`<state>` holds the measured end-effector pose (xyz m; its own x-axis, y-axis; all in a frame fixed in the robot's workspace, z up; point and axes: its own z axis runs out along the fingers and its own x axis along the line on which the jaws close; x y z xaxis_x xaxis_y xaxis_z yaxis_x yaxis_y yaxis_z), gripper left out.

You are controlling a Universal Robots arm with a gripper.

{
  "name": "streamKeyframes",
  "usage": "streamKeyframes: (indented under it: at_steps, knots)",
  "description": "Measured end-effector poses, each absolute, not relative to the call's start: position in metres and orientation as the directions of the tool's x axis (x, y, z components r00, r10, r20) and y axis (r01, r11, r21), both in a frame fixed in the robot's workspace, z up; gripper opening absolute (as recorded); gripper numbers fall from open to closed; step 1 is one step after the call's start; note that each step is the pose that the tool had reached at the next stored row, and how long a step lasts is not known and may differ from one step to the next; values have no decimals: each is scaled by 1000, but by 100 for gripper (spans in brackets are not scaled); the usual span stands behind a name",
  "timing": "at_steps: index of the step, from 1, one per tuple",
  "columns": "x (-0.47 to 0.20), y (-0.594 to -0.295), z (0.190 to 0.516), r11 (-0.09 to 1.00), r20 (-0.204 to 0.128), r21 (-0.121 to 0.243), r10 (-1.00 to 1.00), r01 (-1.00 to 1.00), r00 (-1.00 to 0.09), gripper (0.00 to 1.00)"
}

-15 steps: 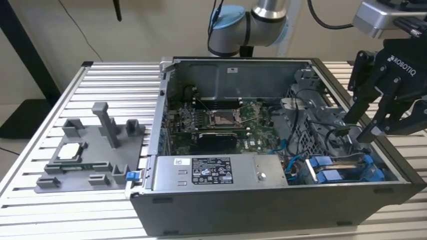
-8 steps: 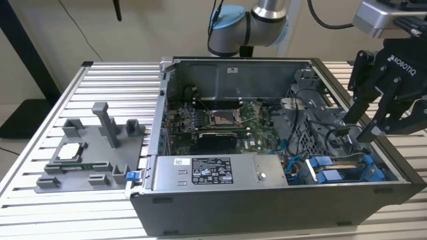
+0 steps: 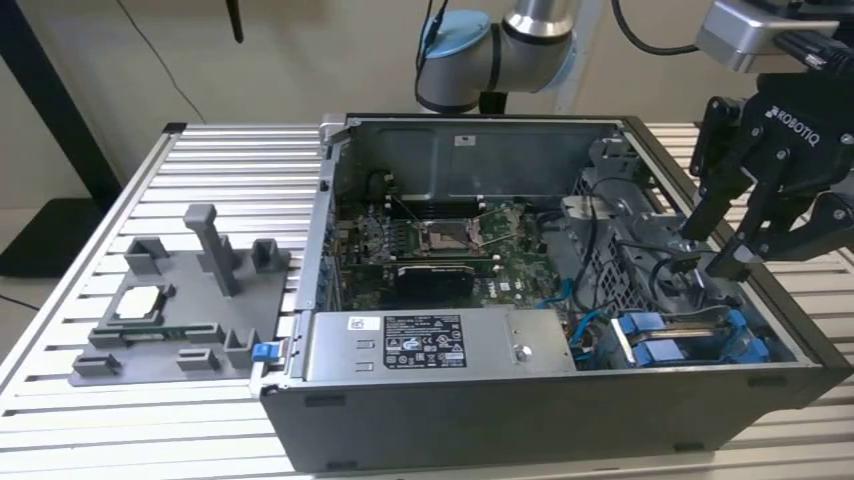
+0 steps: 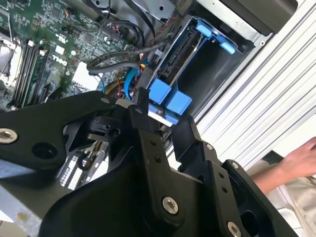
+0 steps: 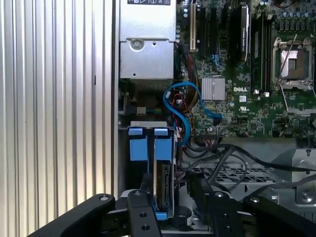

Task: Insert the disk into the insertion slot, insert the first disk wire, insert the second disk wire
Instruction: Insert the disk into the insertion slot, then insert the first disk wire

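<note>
The disk (image 5: 163, 180) stands on edge in the drive bay at the case's front corner, its blue frame tabs (image 5: 148, 145) facing up. Its blue frame (image 3: 651, 340) sits at the exterior view's lower right and also shows as (image 4: 170, 101). My black gripper (image 3: 721, 245) hangs above that bay with its fingers apart and nothing between them. In both wrist views the gripper (image 5: 170, 190) (image 4: 163, 116) straddles the disk's line without touching it. A blue wire (image 5: 183, 106) loops from the motherboard towards the bay, and black cables (image 5: 224, 150) lie beside it.
The open computer case (image 3: 534, 400) rests on a slatted metal table (image 3: 200, 160). Inside are the power supply (image 3: 427, 345) and motherboard (image 3: 454, 235). A grey fixture (image 3: 187, 300) stands at the exterior view's left. A person's hand (image 4: 296, 158) is beside the case.
</note>
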<state>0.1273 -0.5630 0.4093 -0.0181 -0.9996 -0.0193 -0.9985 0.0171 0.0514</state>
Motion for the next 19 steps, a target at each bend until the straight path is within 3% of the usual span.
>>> streamKeyframes:
  at_steps: [19]
  knots:
    - [122, -562, 384, 17, -31, 5, -999, -1000, -17, 100]
